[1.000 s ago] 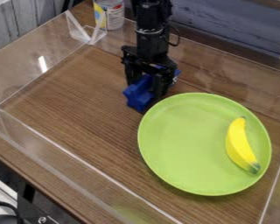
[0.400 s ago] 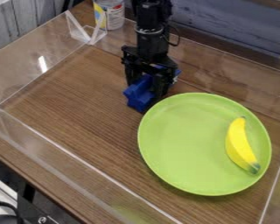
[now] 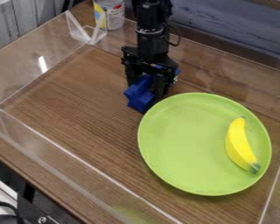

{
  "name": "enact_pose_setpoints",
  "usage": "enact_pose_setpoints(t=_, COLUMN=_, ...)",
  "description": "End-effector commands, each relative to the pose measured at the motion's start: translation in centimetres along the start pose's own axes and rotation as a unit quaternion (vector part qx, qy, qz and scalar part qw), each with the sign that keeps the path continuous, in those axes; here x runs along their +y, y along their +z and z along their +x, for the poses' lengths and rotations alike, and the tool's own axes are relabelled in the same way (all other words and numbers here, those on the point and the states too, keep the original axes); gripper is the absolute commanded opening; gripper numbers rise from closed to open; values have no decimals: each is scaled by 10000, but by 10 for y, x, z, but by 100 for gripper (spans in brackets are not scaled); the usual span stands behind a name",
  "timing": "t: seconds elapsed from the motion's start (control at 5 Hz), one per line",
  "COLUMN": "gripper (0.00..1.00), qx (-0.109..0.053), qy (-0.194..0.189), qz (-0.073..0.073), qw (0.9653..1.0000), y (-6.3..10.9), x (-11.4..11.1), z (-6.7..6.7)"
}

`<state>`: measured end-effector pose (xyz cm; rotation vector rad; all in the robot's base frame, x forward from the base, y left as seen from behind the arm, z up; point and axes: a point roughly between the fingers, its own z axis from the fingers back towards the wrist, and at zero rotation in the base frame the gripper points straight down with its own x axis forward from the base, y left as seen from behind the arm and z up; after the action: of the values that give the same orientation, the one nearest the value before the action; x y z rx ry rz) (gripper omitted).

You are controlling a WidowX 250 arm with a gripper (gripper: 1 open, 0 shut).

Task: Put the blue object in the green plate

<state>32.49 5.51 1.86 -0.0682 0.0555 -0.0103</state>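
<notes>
The blue object is a small royal-blue ridged block lying on the wooden table just left of the green plate's upper-left rim. My black gripper hangs straight down over it, fingers on either side of the block's top end. The frame does not show whether the fingers press on the block. The large lime-green plate sits at the right front of the table.
A yellow banana lies on the right side of the plate. Clear plastic walls ring the table. A white and yellow bottle stands at the back behind the arm.
</notes>
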Motion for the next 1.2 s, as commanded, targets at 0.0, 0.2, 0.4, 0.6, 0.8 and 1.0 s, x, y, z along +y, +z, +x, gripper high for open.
enact_pose_setpoints(t=0.0, gripper=0, qx=141, qy=337, qz=-45, qw=9993, y=-15, x=7, z=-3)
enact_pose_setpoints(t=0.2, gripper=0, qx=140, qy=348, qz=-53, qw=9993, y=-14, x=7, z=-3)
enact_pose_setpoints(t=0.4, gripper=0, qx=138, qy=359, qz=-60, qw=9992, y=-13, x=6, z=-3)
enact_pose_setpoints(t=0.6, gripper=0, qx=136, qy=370, qz=-68, qw=9992, y=-13, x=6, z=-3)
enact_pose_setpoints(t=0.8, gripper=0, qx=135, qy=381, qz=-76, qw=9992, y=-12, x=5, z=-3)
enact_pose_setpoints(t=1.0, gripper=0, qx=133, qy=392, qz=-82, qw=9991, y=-12, x=4, z=-3)
